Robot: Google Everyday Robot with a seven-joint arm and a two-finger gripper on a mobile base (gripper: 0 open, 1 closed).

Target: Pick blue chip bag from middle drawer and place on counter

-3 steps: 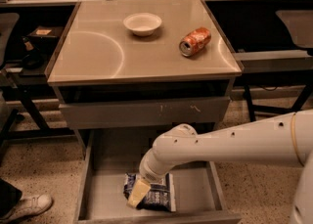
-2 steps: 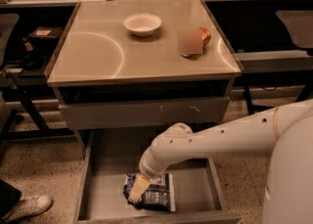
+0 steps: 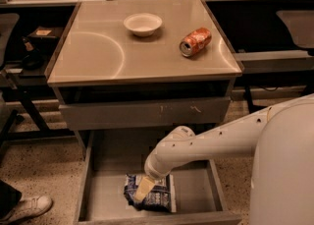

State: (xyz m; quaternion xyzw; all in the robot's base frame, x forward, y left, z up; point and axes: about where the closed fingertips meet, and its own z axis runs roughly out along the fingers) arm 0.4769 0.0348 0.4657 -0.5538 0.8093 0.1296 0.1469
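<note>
The blue chip bag [image 3: 160,198] lies wrinkled on the flat bottom of the open middle drawer [image 3: 105,192], near its front middle. My gripper [image 3: 144,189] reaches down into the drawer on the white arm [image 3: 206,143] from the right. It rests on the left part of the bag. The beige counter [image 3: 98,54] with pale arc marks tops the grey cabinet above the drawer.
A white bowl [image 3: 143,23] stands at the counter's back middle. An orange soda can [image 3: 195,42] lies on its side at the right. A scratched grey drawer front [image 3: 142,113] is closed above the open drawer. A shoe [image 3: 27,207] is at the lower left.
The gripper stays down on the bag and has barely shifted. The view has not moved. The bag lies in the same place.
</note>
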